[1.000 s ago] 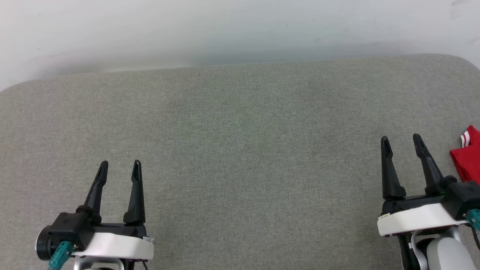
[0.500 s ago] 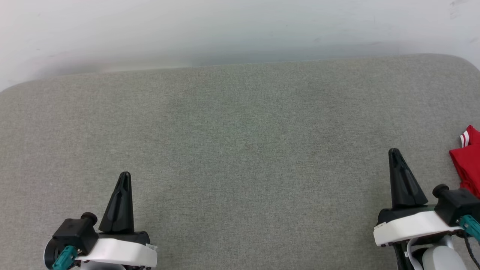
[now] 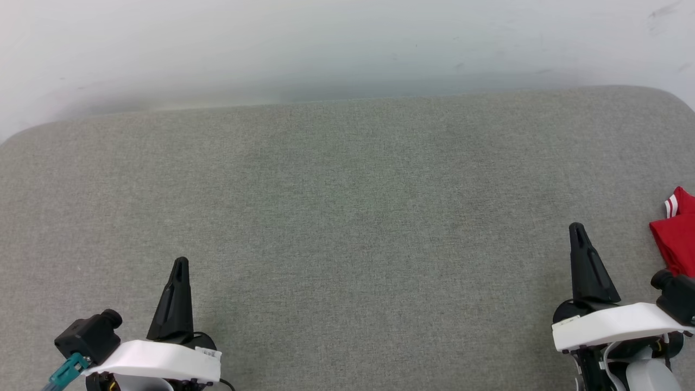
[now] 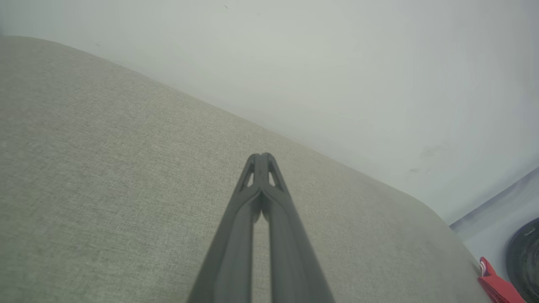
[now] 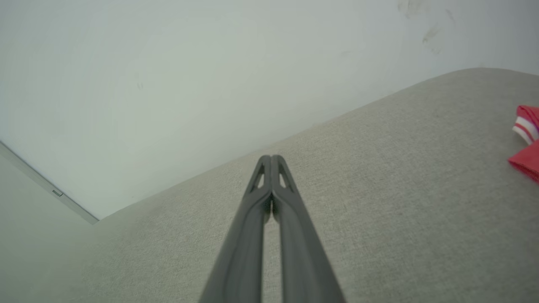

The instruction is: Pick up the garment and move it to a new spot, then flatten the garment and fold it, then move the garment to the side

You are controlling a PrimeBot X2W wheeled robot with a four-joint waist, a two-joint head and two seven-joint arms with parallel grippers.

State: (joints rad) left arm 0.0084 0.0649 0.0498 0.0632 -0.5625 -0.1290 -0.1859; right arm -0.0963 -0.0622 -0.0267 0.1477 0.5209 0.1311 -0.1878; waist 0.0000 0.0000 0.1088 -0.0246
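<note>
Grey fabric surface [image 3: 347, 217]: under both arms, pale wall [image 3: 347, 43] behind
Left gripper [image 3: 179, 263]: fingers pressed together, empty
Right gripper [image 3: 576, 228]: fingers pressed together, empty
Garment [image 3: 676, 239]: red, white-striped trim, at surface's right edge, near Right gripper

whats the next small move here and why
Probably keep both grippers shut and draw them back to rest: the garment lies already folded at the right edge of the grey surface, and the right gripper and the left gripper are both shut on nothing.
</note>
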